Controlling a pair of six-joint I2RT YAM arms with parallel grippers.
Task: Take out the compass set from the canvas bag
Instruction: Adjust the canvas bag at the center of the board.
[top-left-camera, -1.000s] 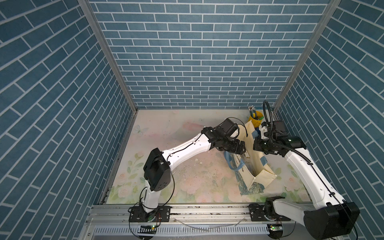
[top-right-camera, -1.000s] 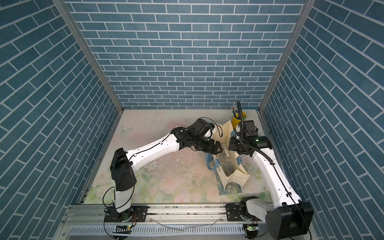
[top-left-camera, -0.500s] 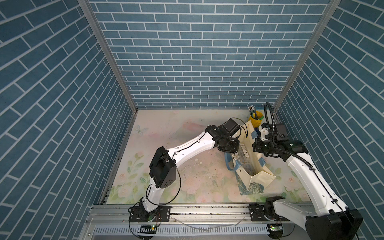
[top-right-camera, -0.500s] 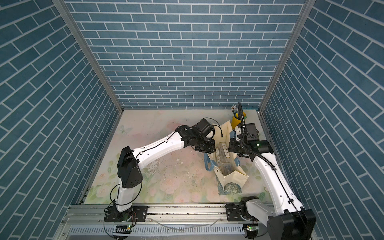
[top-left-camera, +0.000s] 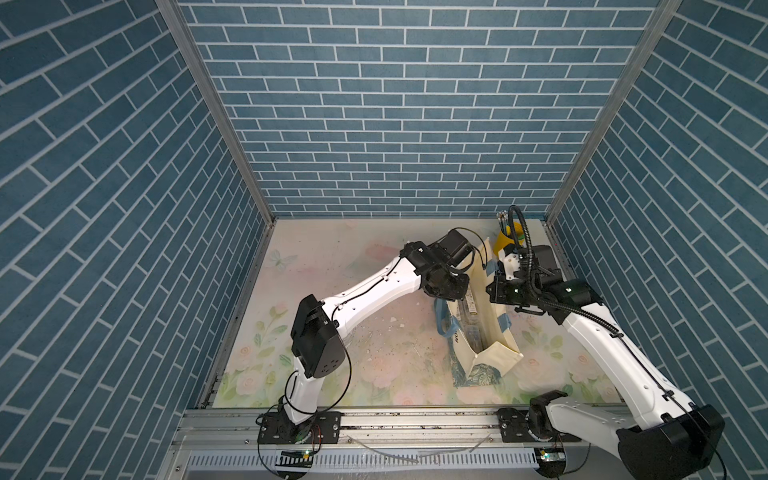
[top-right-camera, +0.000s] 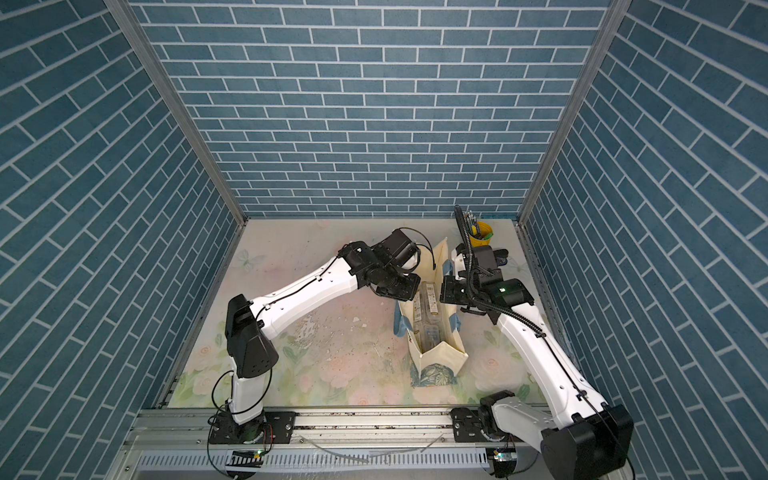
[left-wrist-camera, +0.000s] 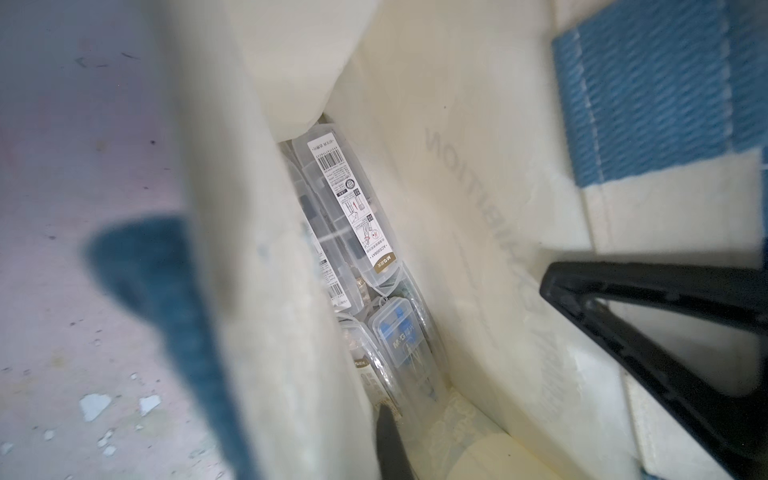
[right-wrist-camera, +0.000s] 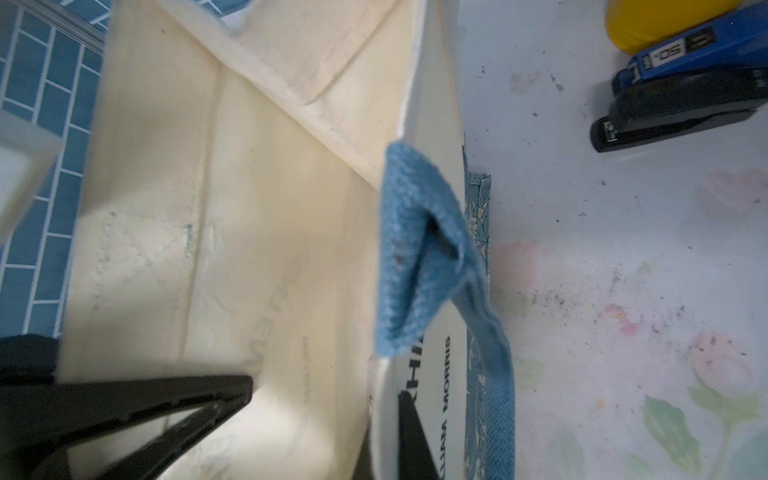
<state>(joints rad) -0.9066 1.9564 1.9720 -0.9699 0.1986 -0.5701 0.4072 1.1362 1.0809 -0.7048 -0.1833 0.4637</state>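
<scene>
Left gripper (top-left-camera: 456, 294) clenched on the left rim of the canvas bag (top-left-camera: 496, 359), a large cream canvas tote with blue strap handles, a blue-green floral band at the base and dark lettering on the side. In the left wrist view its closed tip shows as a thin black wedge against that wall. The right gripper (top-left-camera: 493, 291) is clenched on the opposite, right rim; the right wrist view shows the cloth edge pinched, with one black finger (right-wrist-camera: 411, 436) on the lettered outer face. The bag stands upright on the right half of the floral-print tabletop (top-left-camera: 332, 291), long axis running near to far, mouth held open between the two grippers. One blue handle loop (top-left-camera: 441, 328) hangs outside the left wall. The compass set (left-wrist-camera: 347, 199), a flat clear plastic case with a white barcode label, lies inside the bag toward its far end, on top of other clear plastic cases (left-wrist-camera: 399, 340), one of which has a blue insert. Neither gripper touches any of the cases. A yellow cup of pens (top-left-camera: 509, 239) stands at the far right corner, just beyond the bag. A black stapler (right-wrist-camera: 673, 116) sits near it, right of the bag, with a blue top marked 50 (right-wrist-camera: 681, 50).
</scene>
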